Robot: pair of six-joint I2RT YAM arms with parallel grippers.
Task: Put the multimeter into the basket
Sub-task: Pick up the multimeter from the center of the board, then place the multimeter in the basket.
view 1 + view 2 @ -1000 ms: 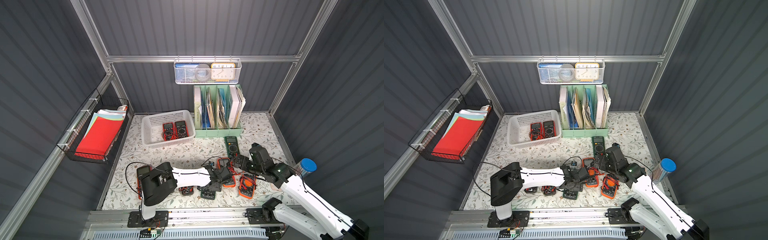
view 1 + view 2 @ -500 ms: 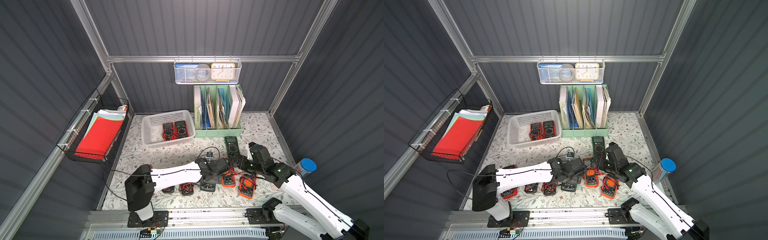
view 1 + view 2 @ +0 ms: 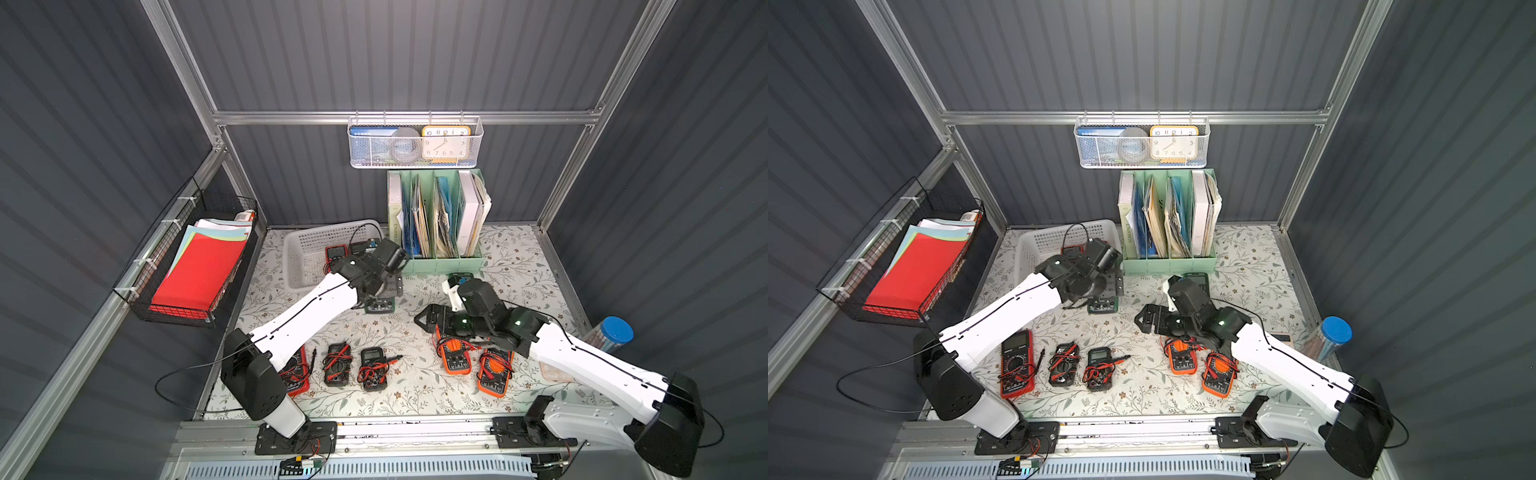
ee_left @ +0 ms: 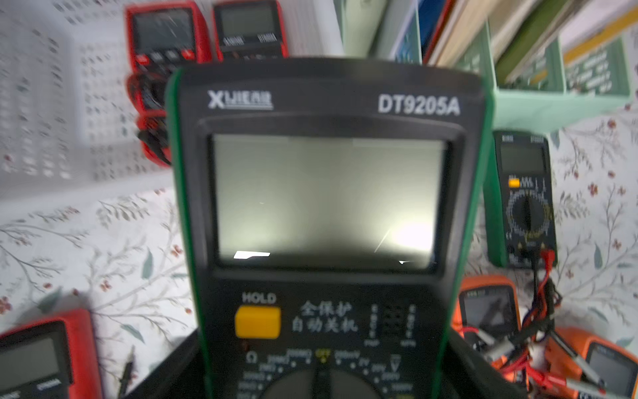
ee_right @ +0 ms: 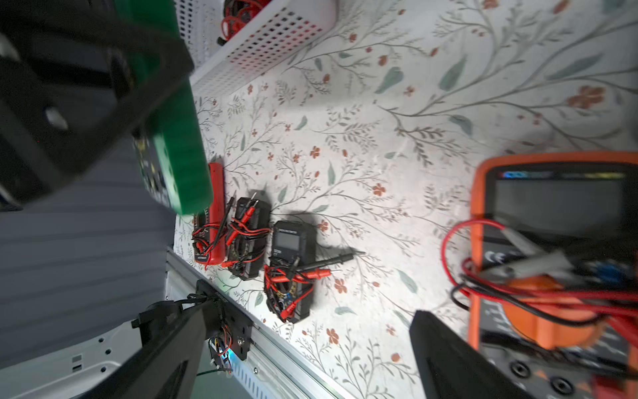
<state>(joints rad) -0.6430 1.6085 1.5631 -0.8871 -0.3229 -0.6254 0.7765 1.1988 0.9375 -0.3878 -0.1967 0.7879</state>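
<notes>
The left arm (image 3: 307, 311) reaches toward the basket (image 3: 297, 266), and the left jaws are clamped on a green multimeter (image 4: 328, 207). They grip its lower half from both sides, leaving the screen end free. In both top views this green multimeter (image 3: 379, 305) hangs above the table (image 3: 415, 399), just outside the basket's near right corner and not over its rim. 2 red multimeters (image 3: 336, 252) already lie inside the basket, side by side toward its right end.

The right arm (image 3: 582, 357) is well apart from the basket, off to its right and further forward. The right jaws stand wide apart with nothing between them, hovering over bare table just beside 2 orange multimeters (image 3: 455, 355).

Forward of the basket, 3 more multimeters (image 3: 1064, 363) sit in a row, 1 red and 2 black, with their leads wrapped around them. Another green-edged meter (image 3: 1196, 278) lies flat to the right of the basket, in front of the green file rack (image 3: 436, 262) that stands against the basket's right end.
</notes>
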